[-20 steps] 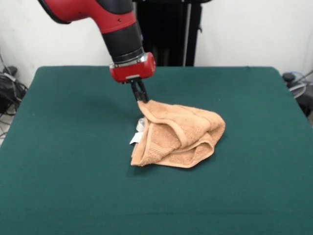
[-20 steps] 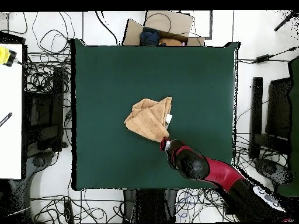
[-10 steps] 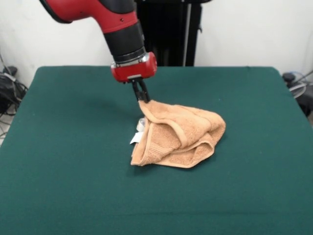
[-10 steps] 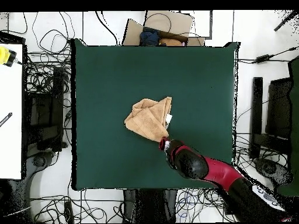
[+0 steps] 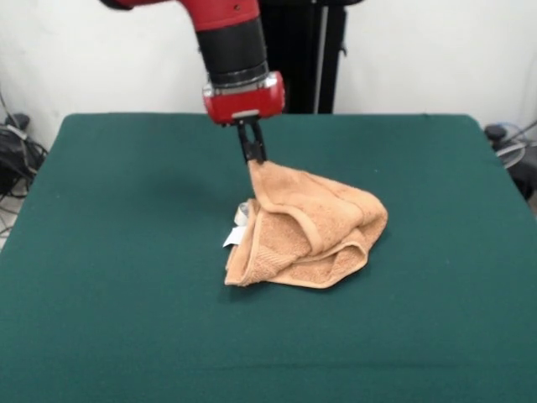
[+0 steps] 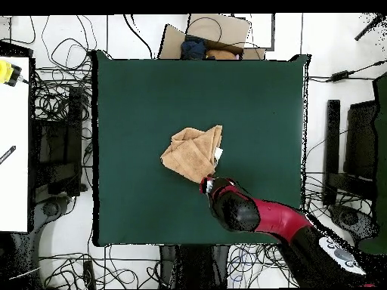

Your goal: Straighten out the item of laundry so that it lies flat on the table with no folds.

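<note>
The jaws of the gripper (image 5: 254, 156) pinch one corner of the bunched-up towel (image 5: 309, 230), which sits mid-table (image 5: 126, 252) with lots of bare green all around it.

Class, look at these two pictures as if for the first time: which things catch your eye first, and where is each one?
The red and black arm comes down from above, its pincer shut on one corner of the orange-tan towel and holding that corner up in a peak. The rest of the towel lies crumpled in folds near the middle of the dark green table, with white tags showing at one edge.
</note>
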Robot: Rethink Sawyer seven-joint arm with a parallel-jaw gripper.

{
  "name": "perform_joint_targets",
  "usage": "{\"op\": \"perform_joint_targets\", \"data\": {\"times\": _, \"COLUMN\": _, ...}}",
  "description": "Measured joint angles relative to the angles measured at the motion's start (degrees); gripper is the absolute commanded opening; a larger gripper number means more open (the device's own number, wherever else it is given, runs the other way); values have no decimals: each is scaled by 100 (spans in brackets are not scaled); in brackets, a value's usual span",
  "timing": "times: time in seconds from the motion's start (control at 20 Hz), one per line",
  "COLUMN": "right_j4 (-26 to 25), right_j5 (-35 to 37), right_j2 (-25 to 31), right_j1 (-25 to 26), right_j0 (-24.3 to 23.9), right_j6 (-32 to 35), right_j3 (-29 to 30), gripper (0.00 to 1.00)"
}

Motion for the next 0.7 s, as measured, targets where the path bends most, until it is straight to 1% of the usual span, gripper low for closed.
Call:
{"op": "perform_joint_targets", "data": {"times": 0.1, "right_j4": 77, "right_j5": 0, "right_j2": -2, "right_j1": -251, "right_j0": 133, "right_j6": 0, "right_j3": 64, "gripper": 0}}
{"op": "perform_joint_targets", "data": {"times": 0.15, "right_j4": 162, "right_j5": 0, "right_j2": -8, "right_j1": -461, "right_j0": 235, "right_j6": 0, "right_j3": 117, "gripper": 0}}
{"op": "perform_joint_targets", "data": {"times": 0.35, "right_j4": 343, "right_j5": 2, "right_j2": -31, "right_j1": -855, "right_j0": 375, "right_j6": 0, "right_j3": 219, "gripper": 0}}
{"op": "perform_joint_targets", "data": {"times": 0.7, "right_j4": 485, "right_j5": 1, "right_j2": -216, "right_j1": -1067, "right_j0": 508, "right_j6": 0, "right_j3": 271, "gripper": 0}}
